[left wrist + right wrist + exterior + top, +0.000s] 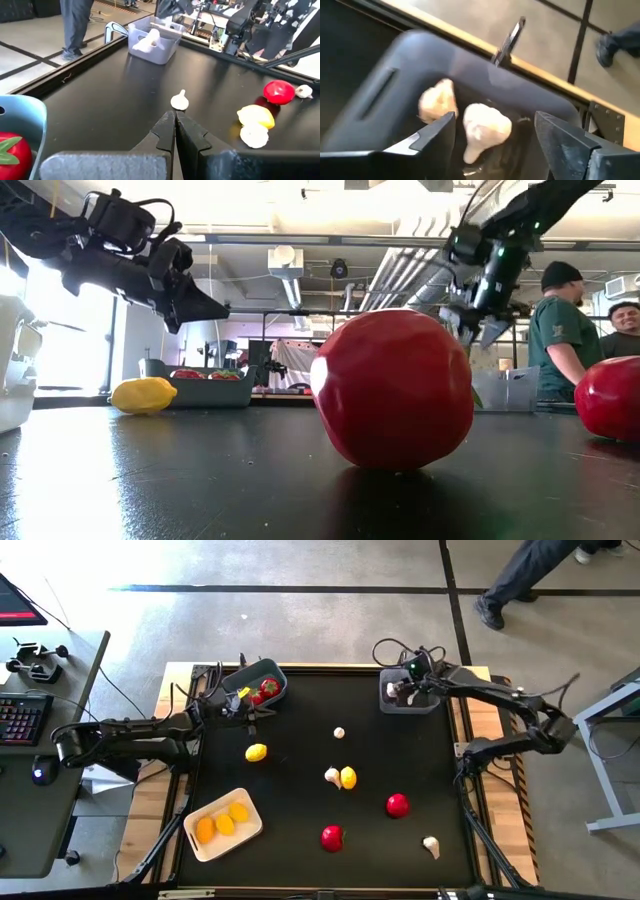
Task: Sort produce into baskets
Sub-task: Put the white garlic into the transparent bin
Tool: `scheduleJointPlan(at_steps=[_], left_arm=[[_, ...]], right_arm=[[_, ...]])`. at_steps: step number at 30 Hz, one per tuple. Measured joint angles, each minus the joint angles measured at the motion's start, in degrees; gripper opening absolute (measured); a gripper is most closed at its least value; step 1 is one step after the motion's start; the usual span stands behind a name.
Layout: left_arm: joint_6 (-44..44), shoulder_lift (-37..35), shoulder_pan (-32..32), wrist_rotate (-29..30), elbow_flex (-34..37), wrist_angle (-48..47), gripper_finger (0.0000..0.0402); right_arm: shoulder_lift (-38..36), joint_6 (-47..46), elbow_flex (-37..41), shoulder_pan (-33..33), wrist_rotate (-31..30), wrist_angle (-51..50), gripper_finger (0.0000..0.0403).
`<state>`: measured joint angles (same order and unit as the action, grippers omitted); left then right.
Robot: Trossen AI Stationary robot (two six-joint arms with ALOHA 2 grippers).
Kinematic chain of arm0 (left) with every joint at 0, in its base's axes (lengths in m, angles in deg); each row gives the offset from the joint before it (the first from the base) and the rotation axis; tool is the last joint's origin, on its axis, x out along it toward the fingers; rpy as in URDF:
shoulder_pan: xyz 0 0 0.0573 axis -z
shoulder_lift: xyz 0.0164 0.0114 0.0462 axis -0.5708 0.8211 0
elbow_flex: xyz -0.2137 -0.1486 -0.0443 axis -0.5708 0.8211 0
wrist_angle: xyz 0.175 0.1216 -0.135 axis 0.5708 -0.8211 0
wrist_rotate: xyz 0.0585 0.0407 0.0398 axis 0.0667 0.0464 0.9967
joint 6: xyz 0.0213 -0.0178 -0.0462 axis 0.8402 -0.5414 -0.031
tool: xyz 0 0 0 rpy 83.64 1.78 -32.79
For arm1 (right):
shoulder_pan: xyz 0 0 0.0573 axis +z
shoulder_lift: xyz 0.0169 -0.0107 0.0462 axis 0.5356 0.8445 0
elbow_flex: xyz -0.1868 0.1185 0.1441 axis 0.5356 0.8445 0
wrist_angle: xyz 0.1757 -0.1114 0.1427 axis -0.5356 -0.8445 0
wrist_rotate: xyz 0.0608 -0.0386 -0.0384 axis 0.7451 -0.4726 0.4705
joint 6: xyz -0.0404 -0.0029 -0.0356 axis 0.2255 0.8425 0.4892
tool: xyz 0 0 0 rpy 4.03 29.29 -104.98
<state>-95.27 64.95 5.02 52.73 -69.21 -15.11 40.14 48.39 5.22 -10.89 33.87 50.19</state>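
My left gripper (250, 716) is shut and empty, above the table just near of the grey-blue bin (262, 683), which holds red round pieces (267, 688). My right gripper (495, 135) is open above the dark grey bin (408, 695). Two garlic bulbs lie in that bin: one (485, 127) shows between the fingers without touching them, the other (437, 102) lies beside it. The cream tray (196, 837) at the near left holds three lemons. Loose on the table lie a lemon (256, 752), a garlic (339, 733), a garlic and lemon pair (341, 777), two red pieces (397, 805) (332, 837) and a garlic (431, 846).
A person walks beyond the table's far right corner (530, 575), and two people stand behind the table in the low view (560, 340). A desk with a keyboard (20, 720) stands left of the table. The black table top is bare at its far middle (330, 695).
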Motion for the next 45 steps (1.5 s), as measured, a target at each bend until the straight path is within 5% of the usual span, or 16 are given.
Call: scheduleJointPlan(at_steps=[4, 15, 26, 39, 45], left_arm=[[0.3, 0.6, 1.7, -2.5, -1.4, -0.7, 0.0000], [7.8, 17.8, 9.7, -9.5, -12.4, -0.7, 0.0000], [8.0, 34.1, 19.0, -8.6, -22.3, -1.2, 0.0029], [6.9, 45.0, 29.0, 6.7, -28.4, -1.2, 0.0207], [6.0, 49.2, 30.9, 11.6, -30.7, -1.3, 0.0257]], right_arm=[[-4.0, -1.0, 0.6, 4.0, 1.5, 0.8, 0.0223], [-7.3, -5.0, 12.3, 21.6, 3.2, 22.8, 0.0009], [-7.3, -8.1, 18.5, 29.2, -0.8, 32.7, 0.0015], [-7.3, -6.1, 18.5, 30.2, -1.5, 32.7, 0.0011], [-7.3, -6.0, 18.5, 30.2, -1.5, 32.6, 0.0011]])
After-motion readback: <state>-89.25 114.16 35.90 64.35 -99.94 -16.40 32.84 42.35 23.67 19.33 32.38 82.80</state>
